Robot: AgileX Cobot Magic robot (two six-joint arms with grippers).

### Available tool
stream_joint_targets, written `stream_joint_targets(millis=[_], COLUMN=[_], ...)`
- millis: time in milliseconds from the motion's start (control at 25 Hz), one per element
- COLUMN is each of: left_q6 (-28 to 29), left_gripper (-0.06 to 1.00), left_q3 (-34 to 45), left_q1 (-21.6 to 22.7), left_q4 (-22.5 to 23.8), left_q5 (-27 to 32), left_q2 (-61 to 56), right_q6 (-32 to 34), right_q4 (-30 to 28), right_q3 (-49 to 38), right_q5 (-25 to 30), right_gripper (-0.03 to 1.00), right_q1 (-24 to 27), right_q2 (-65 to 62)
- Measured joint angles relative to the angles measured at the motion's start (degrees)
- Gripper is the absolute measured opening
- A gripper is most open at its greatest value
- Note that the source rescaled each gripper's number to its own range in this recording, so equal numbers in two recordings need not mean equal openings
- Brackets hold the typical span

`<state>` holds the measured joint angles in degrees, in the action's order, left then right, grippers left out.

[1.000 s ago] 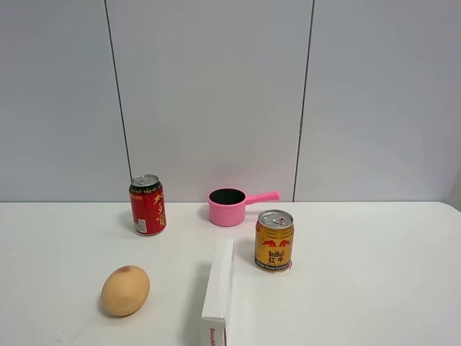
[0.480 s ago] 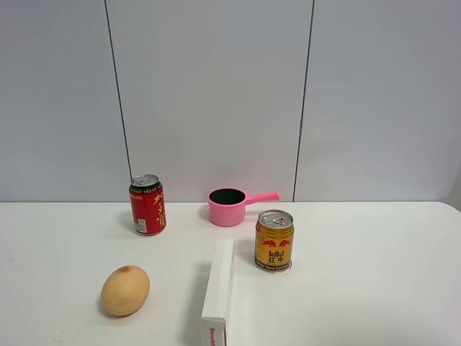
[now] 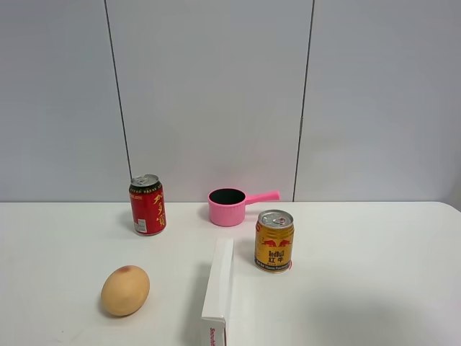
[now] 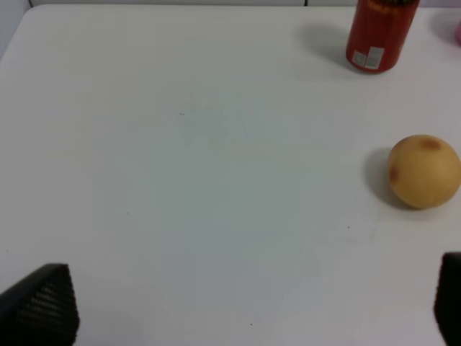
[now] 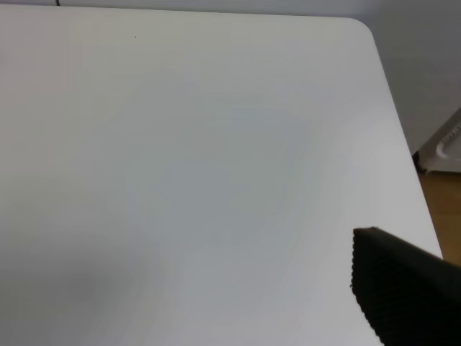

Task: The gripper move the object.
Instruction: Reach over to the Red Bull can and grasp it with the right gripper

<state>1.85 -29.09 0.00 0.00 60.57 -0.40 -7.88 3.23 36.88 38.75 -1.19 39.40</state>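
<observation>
The gold-yellow Red Bull can stands upright on the white table, right of centre in the exterior high view. No arm shows in that view. My left gripper is open and empty, with only its two black fingertips showing at the frame's edges, over bare table and far from the can. Of my right gripper only one black finger shows, far off centre with nothing held, over the table near its right corner. The can is out of view in both wrist views.
A taller red can stands at the back left and also shows in the left wrist view. A pink pot sits behind the gold can. A tan egg-shaped object and a white box lie in front.
</observation>
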Motion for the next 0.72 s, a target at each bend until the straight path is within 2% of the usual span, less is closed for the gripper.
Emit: stream_joint_targets(millis=[80, 320, 480, 720], left_q6=[0.0, 0.0, 0.0, 0.0], left_gripper=[1.0, 1.0, 1.0, 1.0], left_q3=[0.0, 0.0, 0.0, 0.0], left_q1=[0.0, 0.0, 0.0, 0.0], left_q4=[0.0, 0.0, 0.0, 0.0], left_q5=[0.0, 0.0, 0.0, 0.0], left_q2=[0.0, 0.0, 0.0, 0.0], right_q6=[-0.4, -0.2, -0.2, -0.3], right_q4=[0.0, -1.4, -1.5, -1.7], right_q3=[0.0, 0.0, 0.0, 0.0], right_q5=[-2.3, -11.3, -17.3, -25.4], right_gripper=[1.0, 1.0, 1.0, 1.0], right_q1=[-2.1, -12.5, -15.0, -15.6], right_q2=[3.0, 13.9, 20.9, 30.9])
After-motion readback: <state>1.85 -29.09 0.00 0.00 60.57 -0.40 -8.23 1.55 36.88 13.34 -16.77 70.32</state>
